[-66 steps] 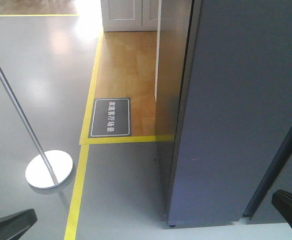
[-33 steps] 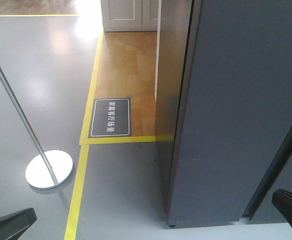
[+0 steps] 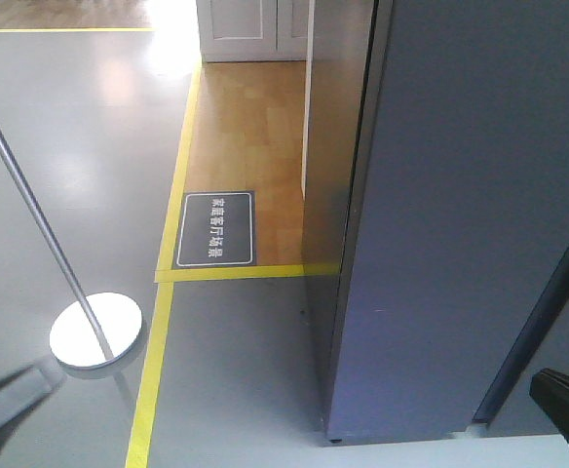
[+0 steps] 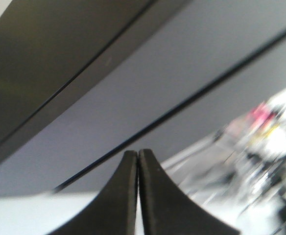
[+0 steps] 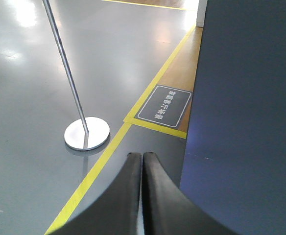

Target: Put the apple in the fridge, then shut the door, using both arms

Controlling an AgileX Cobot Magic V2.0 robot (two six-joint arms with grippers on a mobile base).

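The fridge [image 3: 460, 244] fills the right of the front view as a tall dark grey body; none of its white inside shows. A thin dark seam runs down it where the door [image 3: 479, 146] lies flat against the body. The apple is out of view. In the left wrist view my left gripper [image 4: 138, 152] is shut with nothing between its fingers, close to grey fridge panels [image 4: 148, 83]. My right gripper [image 5: 142, 155] is shut and empty too, raised well above the floor in front of the fridge [image 5: 246, 98]. The front view catches the left gripper [image 3: 12, 402] as a blur at bottom left.
A metal pole on a round silver base [image 3: 94, 331] stands on the grey floor to the left. Yellow floor tape [image 3: 153, 370] runs past it, around a wooden floor patch with a dark sign [image 3: 214, 228]. A white cabinet [image 3: 250, 29] stands at the back.
In the front view the left gripper, still and dark at bottom left before, is now a motion blur a little higher. The right gripper and the fridge have not moved.
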